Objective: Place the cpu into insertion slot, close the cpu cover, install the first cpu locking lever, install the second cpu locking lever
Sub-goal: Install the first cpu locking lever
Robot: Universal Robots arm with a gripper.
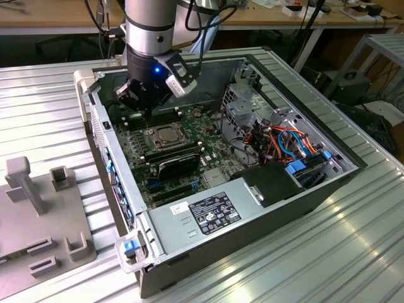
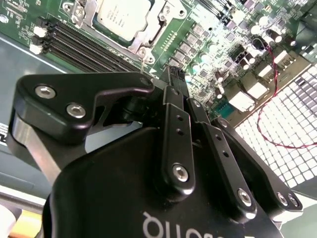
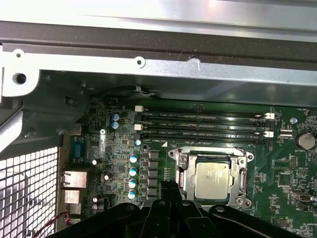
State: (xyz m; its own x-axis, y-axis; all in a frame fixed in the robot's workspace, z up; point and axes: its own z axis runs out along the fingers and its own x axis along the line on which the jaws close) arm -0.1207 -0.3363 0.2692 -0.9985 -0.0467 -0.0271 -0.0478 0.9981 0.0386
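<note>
Gripper (image 2: pixel 174 74) fingers pinched together, nothing visible held; tip hovers just beside the cover (image 3: pixel 184 173). Cover's down flat around the chip (image 3: pixel 213 179) on the green board (image 3: pixel 282 183).

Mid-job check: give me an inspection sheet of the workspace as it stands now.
Surface: ribbed metal table carrying an open computer case.
Job's things: cpu seated on the green board, cpu cover lying flat around it.
Clutter: nothing seen.
Claw: claw shut, tips close to the cpu cover's edge.
Cables: orange, blue and red bundle inside the case.
Surroundings: grey fixture block at the exterior view's left; desks behind.
</note>
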